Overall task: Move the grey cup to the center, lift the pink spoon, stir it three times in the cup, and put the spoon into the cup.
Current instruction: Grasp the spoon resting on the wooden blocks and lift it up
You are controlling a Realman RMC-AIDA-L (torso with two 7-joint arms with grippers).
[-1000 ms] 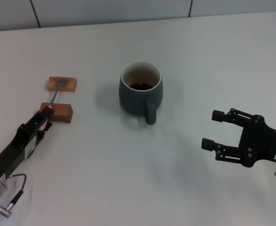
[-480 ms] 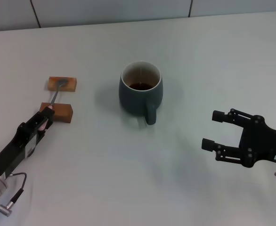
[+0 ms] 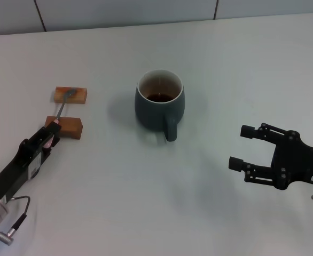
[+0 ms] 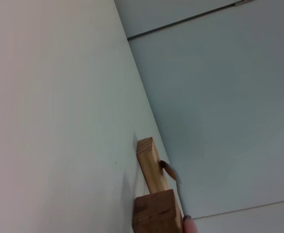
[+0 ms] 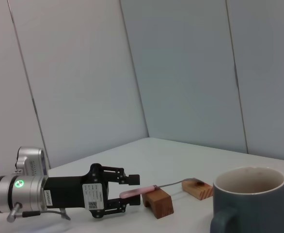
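The grey cup (image 3: pixel 159 104) stands mid-table with dark liquid inside and its handle toward me; it also shows in the right wrist view (image 5: pixel 251 204). The pink spoon (image 3: pixel 60 111) lies across two wooden blocks, its bowl on the far block (image 3: pixel 71 95) and its pink handle past the near block (image 3: pixel 65 128). My left gripper (image 3: pixel 50 135) is at the handle's end. In the right wrist view its jaws (image 5: pixel 129 192) stand apart, one above and one below the pink handle (image 5: pixel 138 191). My right gripper (image 3: pixel 240 146) is open and empty, to the right of the cup.
The two blocks also show in the left wrist view (image 4: pixel 150 165), with the spoon's pink tip (image 4: pixel 190 226) at the picture's edge. The white table (image 3: pixel 146 202) runs back to a grey wall (image 3: pixel 146 10).
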